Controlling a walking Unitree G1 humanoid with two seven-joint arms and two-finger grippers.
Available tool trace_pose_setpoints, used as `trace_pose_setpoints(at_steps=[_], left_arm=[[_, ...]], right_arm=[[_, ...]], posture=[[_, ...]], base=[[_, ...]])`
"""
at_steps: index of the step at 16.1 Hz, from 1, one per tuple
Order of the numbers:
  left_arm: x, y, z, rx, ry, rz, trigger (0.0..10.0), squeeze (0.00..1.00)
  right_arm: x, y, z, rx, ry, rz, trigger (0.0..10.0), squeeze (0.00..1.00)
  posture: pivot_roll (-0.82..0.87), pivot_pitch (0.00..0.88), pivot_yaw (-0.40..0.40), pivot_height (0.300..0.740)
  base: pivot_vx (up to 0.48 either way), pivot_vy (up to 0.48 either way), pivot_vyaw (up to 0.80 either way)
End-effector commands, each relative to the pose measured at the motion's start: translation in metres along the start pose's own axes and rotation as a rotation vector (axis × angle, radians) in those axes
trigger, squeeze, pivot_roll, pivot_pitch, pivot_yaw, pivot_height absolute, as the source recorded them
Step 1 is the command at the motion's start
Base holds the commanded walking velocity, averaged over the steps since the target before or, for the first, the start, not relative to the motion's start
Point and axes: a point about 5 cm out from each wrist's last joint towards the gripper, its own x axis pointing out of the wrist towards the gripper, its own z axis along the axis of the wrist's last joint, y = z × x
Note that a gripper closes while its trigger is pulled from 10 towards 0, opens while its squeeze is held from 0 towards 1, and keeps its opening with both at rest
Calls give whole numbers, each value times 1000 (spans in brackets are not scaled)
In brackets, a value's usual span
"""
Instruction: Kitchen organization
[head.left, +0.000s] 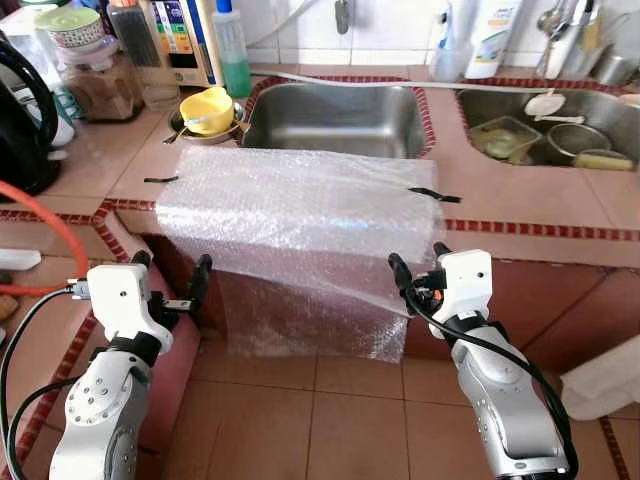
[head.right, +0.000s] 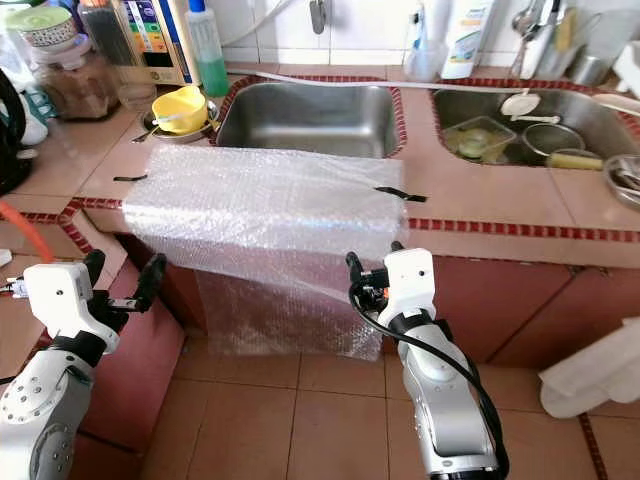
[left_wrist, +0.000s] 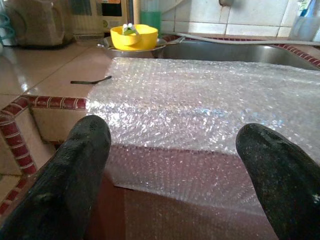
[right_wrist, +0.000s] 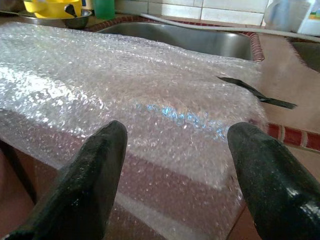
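Observation:
A clear bubble wrap sheet (head.left: 300, 215) lies on the tiled counter (head.left: 520, 205) in front of the left sink and hangs over the front edge toward the floor. Black tape strips (head.left: 435, 195) hold its two sides. My left gripper (head.left: 172, 265) is open just below the counter edge, at the sheet's left hanging corner. My right gripper (head.left: 418, 258) is open at the sheet's right hanging edge. In the wrist views the left gripper (left_wrist: 172, 135) and the right gripper (right_wrist: 175, 132) each face the folded edge of the bubble wrap (left_wrist: 200, 100), with nothing between the fingers.
An empty steel sink (head.left: 335, 120) lies behind the sheet, with a yellow bowl (head.left: 207, 108) in a metal dish to its left. The right sink (head.left: 545, 135) holds dishes. Jars and bottles line the back wall. A black kettle (head.left: 20, 120) and an orange hose (head.left: 50, 225) are at the left.

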Motion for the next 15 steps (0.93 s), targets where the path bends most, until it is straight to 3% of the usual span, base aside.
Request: trace_pose_setpoints(at_steps=[1,9,15], left_arm=[[-1,1,1,12,0,-10,10000,0],[-1,0,2,11,-2,-21,10000,0],[3,-4,6,18,-21,-40,10000,0]], right_arm=[[0,2,1,-7,-8,7,10000,0],[0,4,4,-30,-31,13,10000,0],[2,4,22,-74,-111,11,10000,0]], posture=[[-120,97,63,740],[-125,96,69,740],[-131,100,68,740]], base=[[349,0,0],[357,0,0],[371,0,0]])
